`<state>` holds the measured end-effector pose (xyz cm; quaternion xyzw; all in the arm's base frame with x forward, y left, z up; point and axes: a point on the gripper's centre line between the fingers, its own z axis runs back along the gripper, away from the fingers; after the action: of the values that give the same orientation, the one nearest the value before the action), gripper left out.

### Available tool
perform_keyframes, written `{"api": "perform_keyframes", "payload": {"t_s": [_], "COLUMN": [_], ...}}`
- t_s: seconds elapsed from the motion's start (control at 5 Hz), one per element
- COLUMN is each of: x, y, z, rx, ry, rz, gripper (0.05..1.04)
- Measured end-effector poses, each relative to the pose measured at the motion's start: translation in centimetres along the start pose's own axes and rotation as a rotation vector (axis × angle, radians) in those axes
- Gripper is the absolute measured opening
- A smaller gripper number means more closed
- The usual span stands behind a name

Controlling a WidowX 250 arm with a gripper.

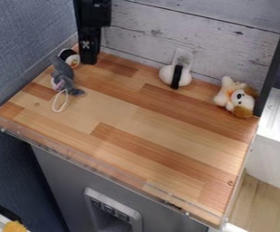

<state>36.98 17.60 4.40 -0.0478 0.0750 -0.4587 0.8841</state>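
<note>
While upright, gripper (89, 61) near sushi toy (72, 58).

The black arm (94, 14) enters at the top edge, left of centre, and extends vertically downward. Its lower section is narrower and bears pale marks. The gripper (89, 60) points down at the far left corner of the bench (121, 115).

Passage crosses the wooden top (136, 124) through the middle; grey toy (63, 75), white object (166, 75) and plush dog (236, 97) obstruct its edges.
</note>
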Motion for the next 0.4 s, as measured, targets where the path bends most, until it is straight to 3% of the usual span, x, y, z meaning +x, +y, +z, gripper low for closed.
{"api": "perform_keyframes", "payload": {"t_s": [0.2,0.4], "x": [-0.5,-1.3], "y": [-1.01,-1.36], "z": [0.91,0.27], "rx": [0.0,-0.014], "ry": [-0.015,-0.033], "rz": [0.192,0.367], "gripper": [0.996,0.998]}}
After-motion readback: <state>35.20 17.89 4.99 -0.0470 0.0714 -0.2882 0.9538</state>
